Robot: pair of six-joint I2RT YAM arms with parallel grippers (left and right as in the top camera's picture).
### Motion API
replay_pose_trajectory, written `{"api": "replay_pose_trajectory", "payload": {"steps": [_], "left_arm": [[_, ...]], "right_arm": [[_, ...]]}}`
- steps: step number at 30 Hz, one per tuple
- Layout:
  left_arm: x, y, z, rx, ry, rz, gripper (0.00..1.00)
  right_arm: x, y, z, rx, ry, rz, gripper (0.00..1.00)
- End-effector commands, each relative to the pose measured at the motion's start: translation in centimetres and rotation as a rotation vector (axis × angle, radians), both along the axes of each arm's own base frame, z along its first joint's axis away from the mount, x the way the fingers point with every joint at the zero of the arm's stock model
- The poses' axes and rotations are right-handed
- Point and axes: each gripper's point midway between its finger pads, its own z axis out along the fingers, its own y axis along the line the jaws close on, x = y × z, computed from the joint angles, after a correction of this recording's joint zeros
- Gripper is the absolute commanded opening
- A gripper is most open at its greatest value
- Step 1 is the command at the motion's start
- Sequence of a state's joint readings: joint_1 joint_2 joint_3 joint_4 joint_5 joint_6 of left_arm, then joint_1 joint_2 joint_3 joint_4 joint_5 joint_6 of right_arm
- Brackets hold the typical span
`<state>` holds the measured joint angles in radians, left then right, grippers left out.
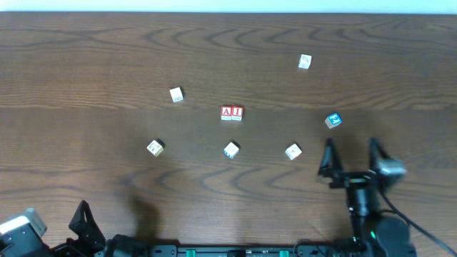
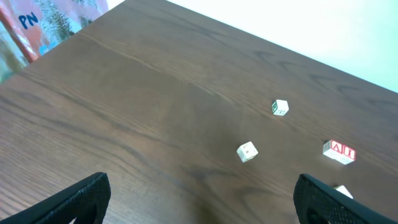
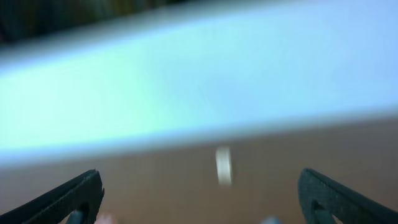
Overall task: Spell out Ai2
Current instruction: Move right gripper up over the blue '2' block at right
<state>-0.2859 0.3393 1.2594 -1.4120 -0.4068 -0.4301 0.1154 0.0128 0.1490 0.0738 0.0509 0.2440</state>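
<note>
Two red letter blocks, A (image 1: 226, 113) and I (image 1: 238, 113), stand side by side at the table's middle; they also show in the left wrist view (image 2: 339, 151). A blue block marked 2 (image 1: 333, 121) lies to their right, just beyond my right gripper (image 1: 351, 153), which is open and empty above the table. My left gripper (image 2: 202, 199) is open and empty at the near left corner. The right wrist view is blurred; one pale block (image 3: 223, 165) shows far ahead.
Other white blocks lie scattered: one at back right (image 1: 305, 61), one left of the pair (image 1: 176, 94), and three in a front row (image 1: 155, 148), (image 1: 231, 150), (image 1: 293, 151). A coloured poster (image 2: 43, 22) stands beyond the table's left edge.
</note>
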Motion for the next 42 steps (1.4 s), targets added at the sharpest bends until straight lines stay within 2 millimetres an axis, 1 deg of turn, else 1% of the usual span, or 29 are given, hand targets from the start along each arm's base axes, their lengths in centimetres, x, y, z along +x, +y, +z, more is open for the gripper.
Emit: {"api": "replay_pose_trajectory", "payload": {"steps": [1,2,3,5,7,10,14,15,17,21,24,26,28,34,36,38,42], "left_arm": [[-0.2,0.3,-0.1,0.005,0.000,0.010,0.95],[-0.3,0.3,-0.2,0.006,0.005,0.010,0.95],[-0.4,0.3,-0.4,0.009,0.013,0.010,0.95],[-0.6,0.4,-0.7,0.013,0.029,0.010,0.95],[-0.7,0.4,-0.9,0.017,0.042,0.010,0.95],[-0.9,0.5,-1.2,0.021,0.054,0.010,0.95],[-1.2,0.6,-1.6,0.028,0.076,0.010,0.95],[-1.2,0.6,-1.6,0.028,0.077,0.010,0.95],[-1.2,0.6,-1.6,0.028,0.077,0.010,0.95],[-1.2,0.6,-1.6,0.028,0.077,0.010,0.95],[-1.2,0.6,-1.6,0.028,0.077,0.010,0.95],[-1.2,0.6,-1.6,0.028,0.077,0.010,0.95],[-1.2,0.6,-1.6,0.028,0.077,0.010,0.95],[-1.2,0.6,-1.6,0.028,0.077,0.010,0.95],[-1.2,0.6,-1.6,0.028,0.077,0.010,0.95],[-1.2,0.6,-1.6,0.028,0.077,0.010,0.95],[-1.2,0.6,-1.6,0.028,0.077,0.010,0.95]], "right_arm": [[-1.1,-2.6,3.5,0.128,-0.143,-0.114,0.99],[-1.4,-2.9,4.2,0.138,-0.173,-0.130,0.99],[-1.5,-3.1,4.3,0.143,-0.179,-0.141,0.99],[-1.3,-3.1,3.8,0.139,-0.161,-0.141,0.99],[-0.9,-3.0,2.6,0.129,-0.107,-0.144,0.99],[-0.2,-3.0,0.0,0.109,0.003,-0.149,0.99],[0.3,-2.8,-2.6,0.088,0.108,-0.148,0.99],[0.4,-2.6,-3.7,0.078,0.157,-0.139,0.99],[0.4,-2.5,-4.5,0.072,0.189,-0.137,0.99],[0.2,-3.6,-3.5,0.088,0.146,-0.196,0.99],[-0.1,-4.8,-1.7,0.164,0.064,-0.254,0.99],[0.1,-4.8,-0.8,0.173,0.032,-0.250,0.99],[0.6,-4.6,-0.9,0.168,0.041,-0.245,0.99],[3.9,-2.0,-2.5,0.116,0.210,-0.126,0.99],[5.0,-1.5,-2.5,0.106,0.262,-0.107,0.99],[6.7,-0.7,-2.5,0.093,0.340,-0.075,0.99],[9.5,0.3,-2.9,0.109,0.454,-0.044,0.99]]}}
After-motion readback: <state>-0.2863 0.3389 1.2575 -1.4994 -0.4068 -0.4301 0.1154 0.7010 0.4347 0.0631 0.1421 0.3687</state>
